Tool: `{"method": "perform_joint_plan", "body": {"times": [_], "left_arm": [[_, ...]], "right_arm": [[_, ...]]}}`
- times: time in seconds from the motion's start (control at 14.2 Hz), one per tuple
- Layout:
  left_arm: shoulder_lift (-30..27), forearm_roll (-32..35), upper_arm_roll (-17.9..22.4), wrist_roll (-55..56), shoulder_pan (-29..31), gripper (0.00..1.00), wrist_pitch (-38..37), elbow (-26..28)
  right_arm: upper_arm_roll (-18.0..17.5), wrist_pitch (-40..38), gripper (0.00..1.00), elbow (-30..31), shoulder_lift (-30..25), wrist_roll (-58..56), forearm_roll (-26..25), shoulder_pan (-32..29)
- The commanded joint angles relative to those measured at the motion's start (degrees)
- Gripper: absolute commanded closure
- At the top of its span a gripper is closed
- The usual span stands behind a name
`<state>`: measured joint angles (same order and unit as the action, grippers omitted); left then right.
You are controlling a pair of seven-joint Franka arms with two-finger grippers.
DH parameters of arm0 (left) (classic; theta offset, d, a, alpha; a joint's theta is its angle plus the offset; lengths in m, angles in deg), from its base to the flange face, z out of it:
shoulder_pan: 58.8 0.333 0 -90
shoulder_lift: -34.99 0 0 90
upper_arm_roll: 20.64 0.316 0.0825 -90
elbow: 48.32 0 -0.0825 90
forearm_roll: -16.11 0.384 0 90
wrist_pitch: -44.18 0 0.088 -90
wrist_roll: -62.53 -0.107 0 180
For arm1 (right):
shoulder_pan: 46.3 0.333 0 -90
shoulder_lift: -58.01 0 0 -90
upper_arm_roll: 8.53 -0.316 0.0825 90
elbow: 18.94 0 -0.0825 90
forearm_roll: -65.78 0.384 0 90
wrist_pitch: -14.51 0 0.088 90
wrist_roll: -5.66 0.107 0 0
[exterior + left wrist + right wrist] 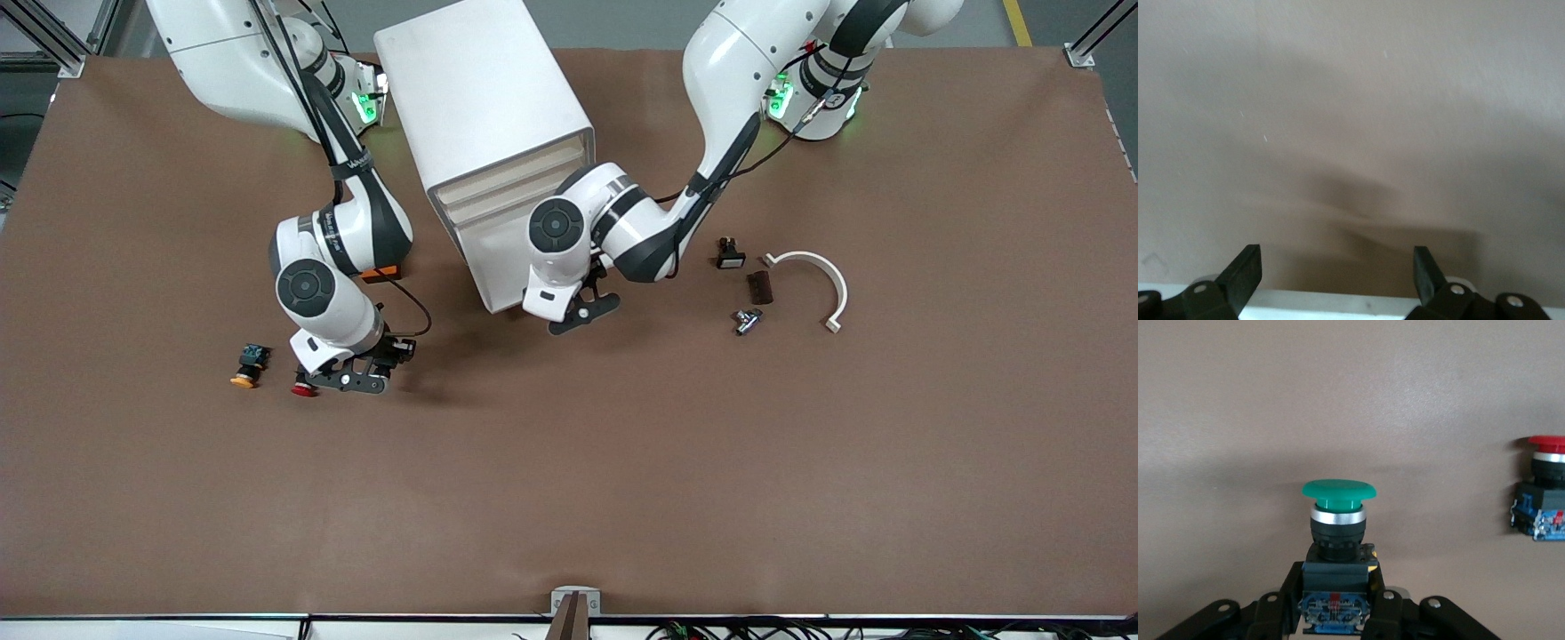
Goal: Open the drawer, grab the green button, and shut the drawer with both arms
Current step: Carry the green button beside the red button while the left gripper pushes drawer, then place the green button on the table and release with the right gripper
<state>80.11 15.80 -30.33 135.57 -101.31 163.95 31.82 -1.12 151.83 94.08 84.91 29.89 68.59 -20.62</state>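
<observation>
Green-capped, the button (1338, 513) sits pinched by its black body in the right hand (356, 378), low over the counter (622, 462) just beside the red button (304, 389); a slack pinch could drop it. The left hand (582, 311), fingers spread and empty, hangs before the cabinet (484, 116), and could nudge it shutting the drawer (498, 200). Three buttons counted: green, red, orange (244, 380).

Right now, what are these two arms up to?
The right gripper is shut on the green button, low over the table beside a red button and near an orange one. The left gripper hangs open just in front of the cabinet, holding nothing. The drawer looks pulled out. A few small parts and a white curved piece lie toward the left arm's end.
</observation>
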Motion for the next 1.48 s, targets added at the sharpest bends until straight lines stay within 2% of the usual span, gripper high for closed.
{"method": "perform_joint_plan", "body": {"times": [0.0,0.28,0.71,1.27,1.41], "left_arm": [[-1.00,0.74,-2.17,0.44,-0.38,0.00,0.46,0.72],[-0.82,0.65,-4.90,0.35,-0.38,0.00,0.46,0.90],[-0.64,-0.84,-7.97,0.26,-0.38,0.00,0.46,0.99],[-0.29,-1.19,-8.24,0.17,-2.31,0.00,0.46,1.87],[-0.29,-3.90,-8.24,0.17,-2.75,0.00,0.46,1.87]], "right_arm": [[-1.16,3.91,1.00,4.66,-1.76,-4.01,-0.09,-2.83],[-1.16,6.65,1.00,8.00,-1.94,-6.21,-0.09,-4.94],[-1.08,6.65,0.99,7.92,-1.32,-6.21,-0.18,-6.00],[-1.16,8.40,0.98,5.99,0.61,-6.13,-0.09,-5.91],[-1.25,8.40,0.98,5.46,1.14,-6.13,-0.09,-5.91]]}}
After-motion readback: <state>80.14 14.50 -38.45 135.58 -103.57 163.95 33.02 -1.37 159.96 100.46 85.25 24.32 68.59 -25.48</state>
